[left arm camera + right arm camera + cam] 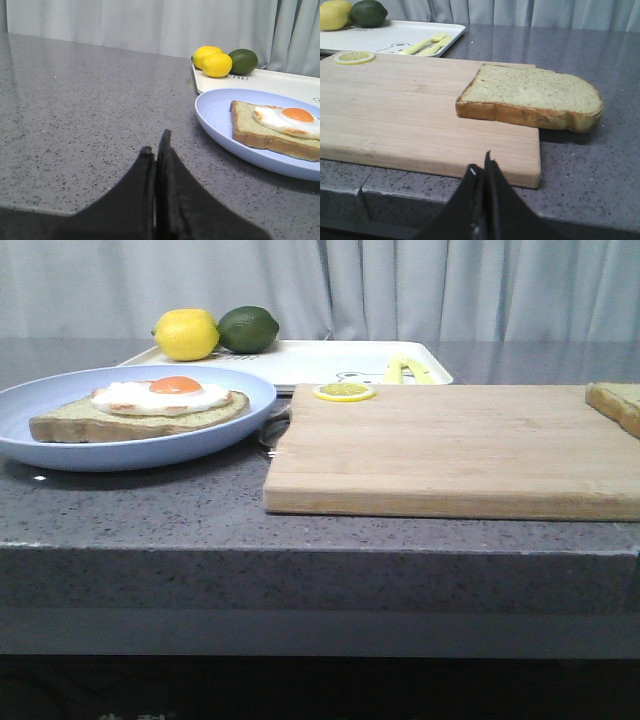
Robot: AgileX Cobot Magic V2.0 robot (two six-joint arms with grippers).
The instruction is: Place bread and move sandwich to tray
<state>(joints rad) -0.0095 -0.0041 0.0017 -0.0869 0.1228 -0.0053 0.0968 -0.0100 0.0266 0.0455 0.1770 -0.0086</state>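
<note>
A thick slice of bread (530,97) lies on the right end of the wooden cutting board (395,110), overhanging its edge; only its corner (615,405) shows in the front view. On the pale-blue plate (60,445) at the left sits the sandwich (140,410): one slice with a fried egg (290,120) on top, uncovered. The white tray (320,365) stands behind the board. My left gripper (156,142) is shut and empty over the counter, short of the plate (220,120). My right gripper (482,165) is shut and empty at the board's front edge, short of the bread.
Two lemons (187,335) and a lime (248,329) rest on the tray's back left corner. Yellow cutlery (405,370) lies on its right side. A lemon slice (344,392) sits on the board's back edge. Grey curtains hang behind the speckled counter (130,510).
</note>
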